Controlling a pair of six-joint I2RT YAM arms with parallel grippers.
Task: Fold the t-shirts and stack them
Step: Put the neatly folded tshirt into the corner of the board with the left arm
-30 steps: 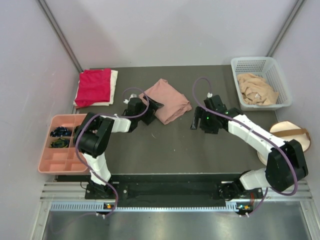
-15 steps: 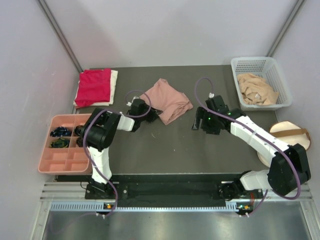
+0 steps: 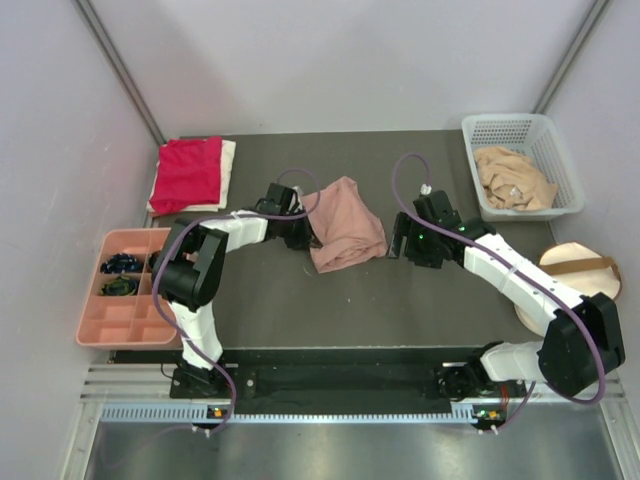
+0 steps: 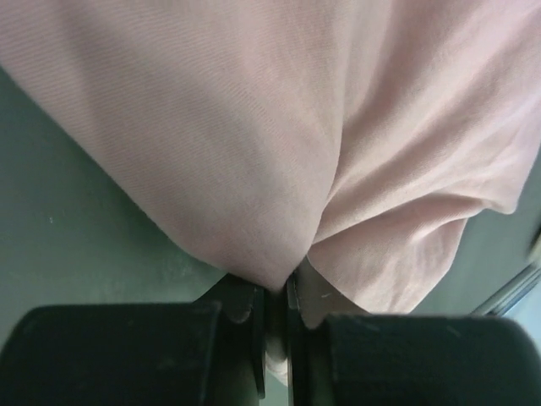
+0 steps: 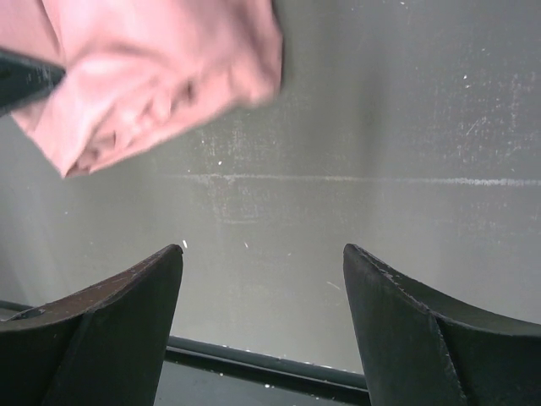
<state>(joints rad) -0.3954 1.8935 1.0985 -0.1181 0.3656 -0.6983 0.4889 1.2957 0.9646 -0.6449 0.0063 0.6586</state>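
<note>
The dusty-pink t-shirt (image 3: 348, 228) lies bunched in the middle of the dark table. My left gripper (image 3: 306, 233) is shut on its left edge; in the left wrist view a fold of the pink cloth (image 4: 254, 152) is pinched between the closed jaws of the left gripper (image 4: 279, 296). My right gripper (image 3: 400, 242) hovers open just right of the shirt, holding nothing. In the right wrist view the shirt (image 5: 152, 76) sits at the upper left, beyond the right gripper (image 5: 262, 254). A folded red t-shirt (image 3: 188, 172) rests on a white one (image 3: 229, 168) at the back left. A tan t-shirt (image 3: 512, 178) lies in the basket.
A white mesh basket (image 3: 520, 122) stands at the back right. A pink compartment tray (image 3: 130, 322) with small dark items sits at the left edge. A round cream bag with a brown strap (image 3: 575, 266) lies at the right edge.
My left gripper has gone from open to shut on the pink shirt's left edge. The shirt has bunched up and shifted a little nearer and to the right. The right gripper has barely moved.
</note>
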